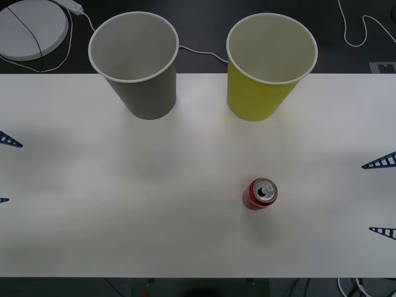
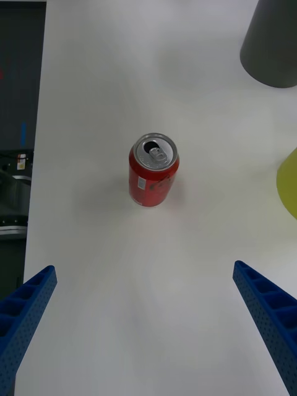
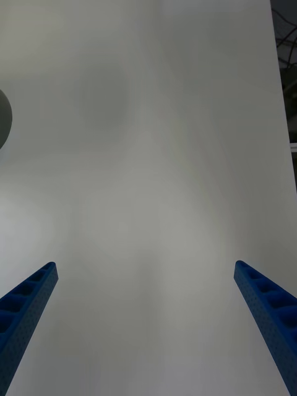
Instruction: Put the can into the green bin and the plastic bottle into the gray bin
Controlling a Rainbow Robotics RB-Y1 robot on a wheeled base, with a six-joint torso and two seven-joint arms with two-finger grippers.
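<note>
1. Counting first: one can (image 1: 260, 193), two bins, two grippers, and one white table (image 1: 124, 204) under it all.
2. The can stands upright on the table's right half, silver top up, nearer the front edge than the bins, and nothing touches it.
3. The gray bin (image 1: 140, 68) stands upright at the back of the table, left of the middle; the green bin (image 1: 267, 68) stands upright right of the middle, side by side with it but apart. Both show pale insides.
4. The right gripper (image 1: 379, 197) pokes in at the table's right edge, fingers spread wide and holding nothing. In its wrist view the can (image 2: 153, 170) sits ahead, between the lines of the two blue fingers (image 2: 266, 309), well apart from both.
5. The left gripper (image 1: 5, 170) waits at the left edge, also spread and holding nothing, over bare table (image 3: 154, 185).
6. Nothing lies between the right gripper and the can.
7. Behind the table: a round white disc (image 1: 28, 28) and white cables (image 1: 198, 51) on the dark floor.
</note>
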